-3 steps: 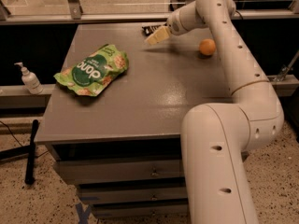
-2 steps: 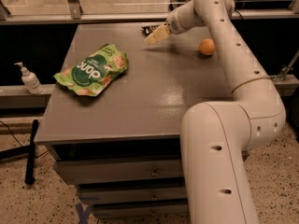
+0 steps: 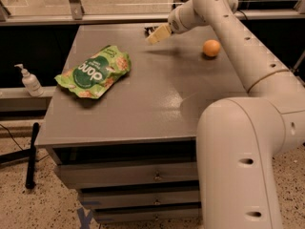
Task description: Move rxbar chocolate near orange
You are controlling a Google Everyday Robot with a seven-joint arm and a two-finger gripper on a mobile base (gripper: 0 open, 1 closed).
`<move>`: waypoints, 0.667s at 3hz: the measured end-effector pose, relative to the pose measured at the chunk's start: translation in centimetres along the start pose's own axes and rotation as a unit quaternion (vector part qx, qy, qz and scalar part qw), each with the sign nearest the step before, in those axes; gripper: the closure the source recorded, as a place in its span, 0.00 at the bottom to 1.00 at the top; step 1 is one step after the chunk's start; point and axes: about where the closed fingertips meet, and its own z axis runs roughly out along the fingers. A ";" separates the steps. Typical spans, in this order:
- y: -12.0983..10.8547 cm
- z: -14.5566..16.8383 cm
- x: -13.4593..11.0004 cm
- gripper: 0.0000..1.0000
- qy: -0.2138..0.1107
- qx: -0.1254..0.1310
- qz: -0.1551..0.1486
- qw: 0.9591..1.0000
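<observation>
The rxbar point(image 3: 148, 29) is seen as one small dark shape at the far edge of the table point(image 3: 157, 97), mostly hidden behind the gripper point(image 3: 157, 35). It is not held. The gripper is found at that far edge, pale and angled down to the left, at the end of the one white arm point(image 3: 238, 46) that reaches in from the right foreground. Whether the gripper is open or closed cannot be told.

One orange point(image 3: 211, 48) is seen on the table to the right of the gripper, apart from it and from the rxbar. One green bag point(image 3: 94, 72) lies flat on the left part of the table, well apart from both.

Three drawers point(image 3: 128, 174) are counted under the table. One pump bottle point(image 3: 29, 80) stands on a ledge to the left, and one black pole point(image 3: 31, 154) lies on the speckled floor.
</observation>
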 end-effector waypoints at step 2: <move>1.8 -0.3 1.7 0.00 -0.043 0.005 0.031 0.999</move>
